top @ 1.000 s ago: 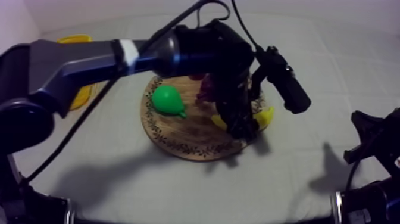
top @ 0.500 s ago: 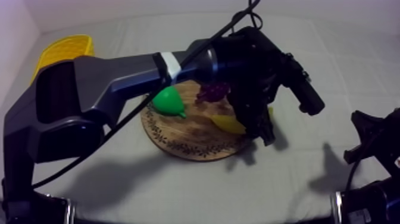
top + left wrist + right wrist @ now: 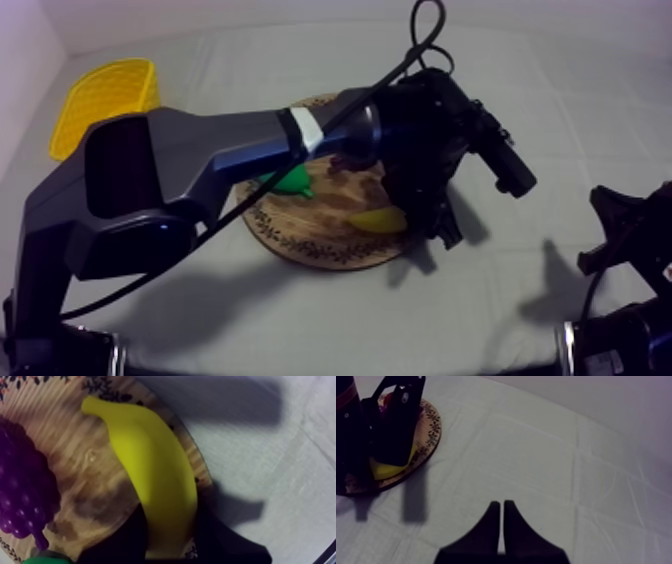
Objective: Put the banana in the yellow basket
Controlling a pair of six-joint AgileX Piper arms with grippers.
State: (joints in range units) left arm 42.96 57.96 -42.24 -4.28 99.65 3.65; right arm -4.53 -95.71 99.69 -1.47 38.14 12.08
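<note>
The yellow banana (image 3: pixel 378 220) lies at the right edge of the round wooden board (image 3: pixel 300 232). My left arm reaches across the board, and my left gripper (image 3: pixel 425 222) is at the banana's right end. In the left wrist view the banana (image 3: pixel 150 471) runs down between the two black fingers (image 3: pixel 125 541), which are on both its sides but not yet closed on it over the board's rim (image 3: pixel 195 466). The yellow basket (image 3: pixel 100 95) stands at the far left. My right gripper (image 3: pixel 502 507) is shut on nothing over bare cloth, far from the board (image 3: pixel 431 426).
A green pear (image 3: pixel 290 182) and purple grapes (image 3: pixel 350 160) sit on the board, with the grapes (image 3: pixel 25 491) close beside the banana. Bare cloth lies to the right of and in front of the board. My right arm (image 3: pixel 625 250) rests at the near right.
My left arm has swung so that the basket is now uncovered. The gripper has shifted to the banana's right end, and more of the banana shows. The right arm has not moved.
</note>
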